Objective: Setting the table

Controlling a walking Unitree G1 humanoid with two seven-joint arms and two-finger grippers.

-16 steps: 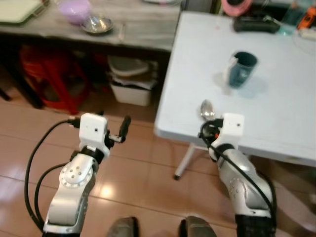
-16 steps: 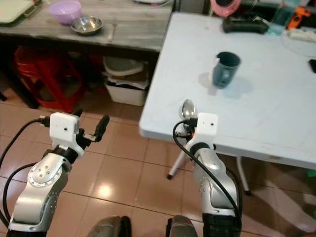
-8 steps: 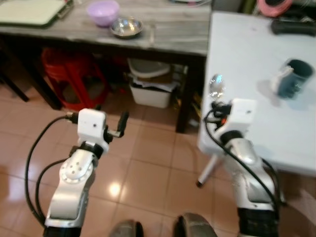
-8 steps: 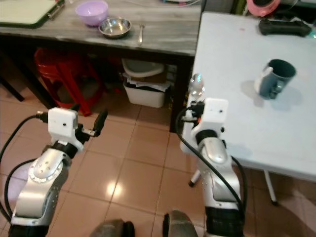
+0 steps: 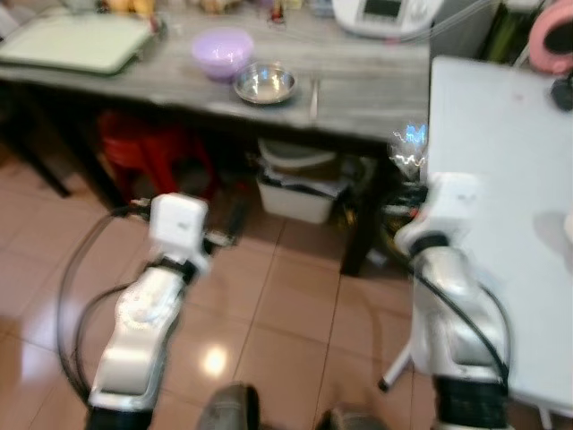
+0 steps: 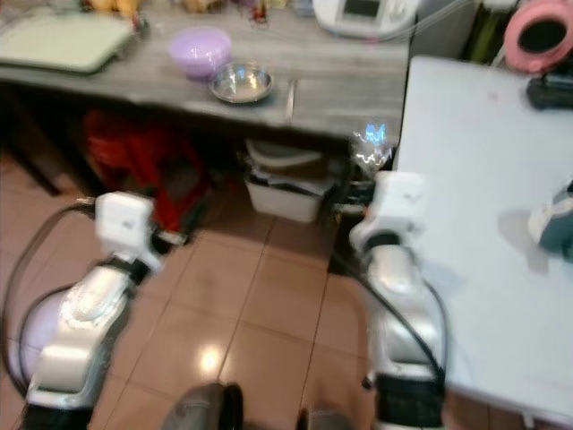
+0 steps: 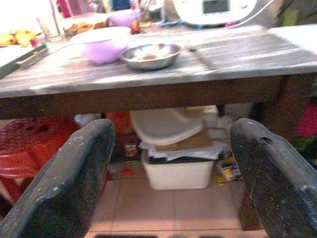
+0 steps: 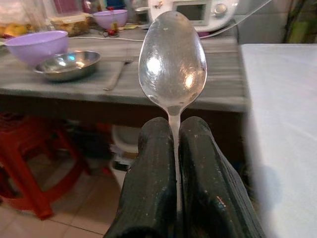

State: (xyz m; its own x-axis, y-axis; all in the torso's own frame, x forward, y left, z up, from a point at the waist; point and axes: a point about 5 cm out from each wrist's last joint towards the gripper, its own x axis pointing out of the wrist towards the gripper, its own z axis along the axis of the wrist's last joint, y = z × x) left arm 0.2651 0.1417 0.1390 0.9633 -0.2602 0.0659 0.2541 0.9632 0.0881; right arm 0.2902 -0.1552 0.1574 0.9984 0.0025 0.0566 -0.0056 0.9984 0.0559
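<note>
— What had changed over that last second?

— Mostly the camera. The head views had swung toward the robot's left, so the white worktop (image 6: 483, 179) slid to the right edge of the picture and the grey wooden worktop (image 5: 358, 90) with the purple bowl (image 5: 222, 50) and the steel bowl (image 5: 264, 83) came to the middle. The mug (image 6: 557, 228) that had stood well inside the picture was now cut off at the edge.

— And the spoon?

— The right hand (image 8: 173, 130) had its two fingers pressed together on the handle of the spoon (image 8: 172, 62), bowl upright, just as it had been a second before. It was held in the air off the corner of the white worktop, not over it.

— So the spoon had not been laid down?

— No. I judged that the robot had turned away from the white worktop with the spoon in its grip, perhaps toward the bowls and the fork (image 8: 118, 73) on the grey one. The place setting was barely begun.

— The left hand?

— The left hand (image 7: 173, 163) was spread wide and empty, held low before the grey worktop.

— Anything hard to read?

— The head views were smeared by the turn; the spoon showed there as a bright glint. Most of the handle was hidden between the fingers.
</note>
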